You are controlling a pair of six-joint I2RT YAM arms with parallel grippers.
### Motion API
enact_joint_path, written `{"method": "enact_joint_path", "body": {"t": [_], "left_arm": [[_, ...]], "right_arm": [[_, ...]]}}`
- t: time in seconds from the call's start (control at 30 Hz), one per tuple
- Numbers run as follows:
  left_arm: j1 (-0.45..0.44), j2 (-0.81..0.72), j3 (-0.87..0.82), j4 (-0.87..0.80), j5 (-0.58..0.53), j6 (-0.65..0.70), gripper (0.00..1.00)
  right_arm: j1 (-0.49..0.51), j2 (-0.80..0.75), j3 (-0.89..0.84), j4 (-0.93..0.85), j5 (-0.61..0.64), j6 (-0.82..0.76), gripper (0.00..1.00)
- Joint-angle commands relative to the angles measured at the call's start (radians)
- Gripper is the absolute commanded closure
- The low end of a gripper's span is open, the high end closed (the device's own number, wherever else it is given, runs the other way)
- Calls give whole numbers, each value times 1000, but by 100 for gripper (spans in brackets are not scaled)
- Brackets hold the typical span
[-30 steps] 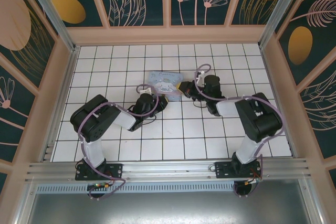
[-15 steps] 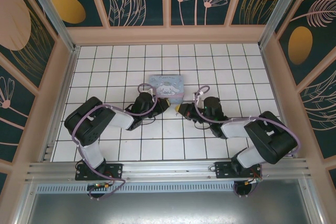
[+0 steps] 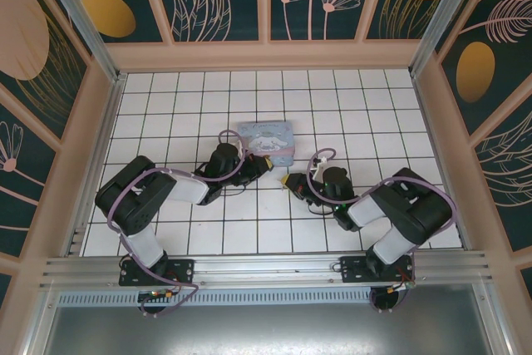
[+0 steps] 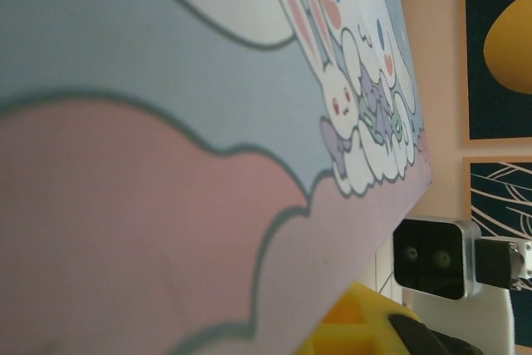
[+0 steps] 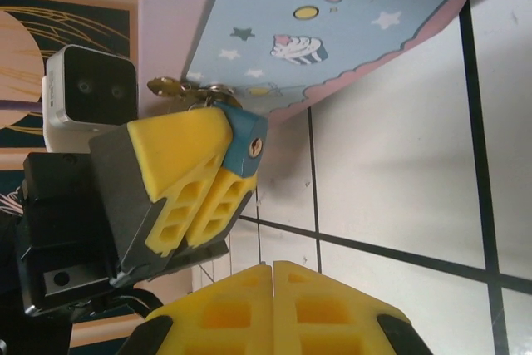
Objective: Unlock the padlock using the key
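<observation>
One small blue padlock [image 5: 246, 144] is pinched in the left claw [image 5: 221, 170], left of centre in the right wrist view. Brass metal [image 5: 179, 87] at its top touches the pastel cartoon box [image 5: 332, 22] overhead. At bottom centre the right claw [image 5: 273, 284] is pressed together with nothing visible between its fingers. The white tiled surface [image 5: 399, 172] lies beyond.

No writing, numbers or brand marks can be read anywhere. The box [image 3: 267, 134] carries printed cartoon pictures and a word too small to read. The left wrist view shows a white long-eared character on blue and pink. The right wrist view shows stars, coloured dots and a cupcake on blue.
</observation>
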State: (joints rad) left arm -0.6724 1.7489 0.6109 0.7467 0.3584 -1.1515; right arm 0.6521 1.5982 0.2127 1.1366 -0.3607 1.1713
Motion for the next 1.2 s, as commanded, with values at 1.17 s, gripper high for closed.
{"method": "enact_joint_path", "body": {"t": [1.17], "left_arm": [[15,20,-33,166,125,-212,100]], "right_arm": [[44,142,10,231,164,190,100]]}}
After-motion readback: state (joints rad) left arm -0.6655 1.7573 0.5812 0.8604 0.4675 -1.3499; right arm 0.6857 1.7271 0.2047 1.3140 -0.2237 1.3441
